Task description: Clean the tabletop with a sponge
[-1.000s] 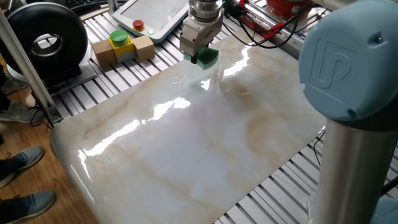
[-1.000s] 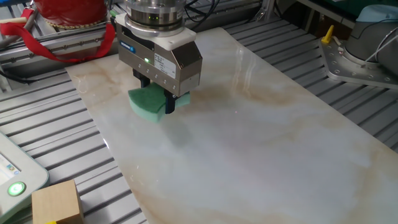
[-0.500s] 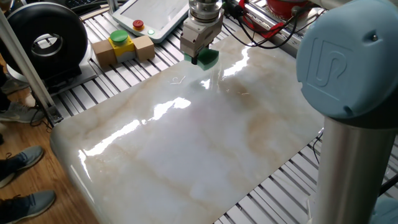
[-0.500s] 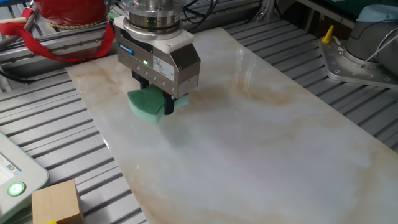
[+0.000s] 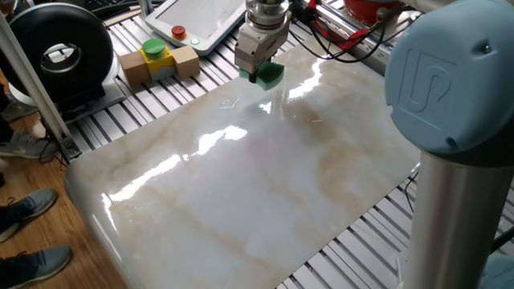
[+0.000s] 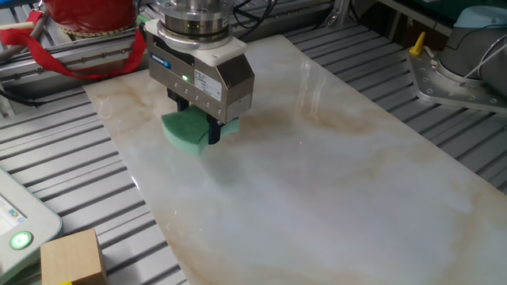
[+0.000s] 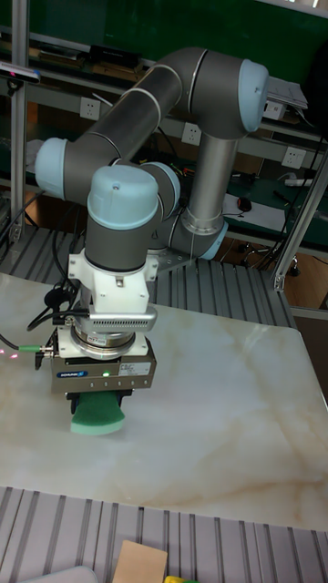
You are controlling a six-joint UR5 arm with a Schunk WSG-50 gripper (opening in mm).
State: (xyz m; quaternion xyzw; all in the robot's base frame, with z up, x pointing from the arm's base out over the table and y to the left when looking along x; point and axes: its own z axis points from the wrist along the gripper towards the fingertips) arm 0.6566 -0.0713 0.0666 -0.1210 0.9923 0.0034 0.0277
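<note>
Sponge [image 6: 185, 131] clamped in tool [image 6: 198, 131], low over one corner of marble counter [image 6: 333, 182].
Tool's fingers are closed on the green block, which sticks out sideways from them; contact with the slab cannot be confirmed. In one fixed view the pair sits at upper centre, near the slab's far edge; unwiped marble runs toward the lower left and right. Ribbed aluminium decking [image 6: 79, 170] lies flat just beside the slab, not blocking travel that way.

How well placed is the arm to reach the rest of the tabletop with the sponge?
Probably well: the gripper holds the sponge near one corner of the tabletop, and nothing lies on the marble beyond it.
</note>
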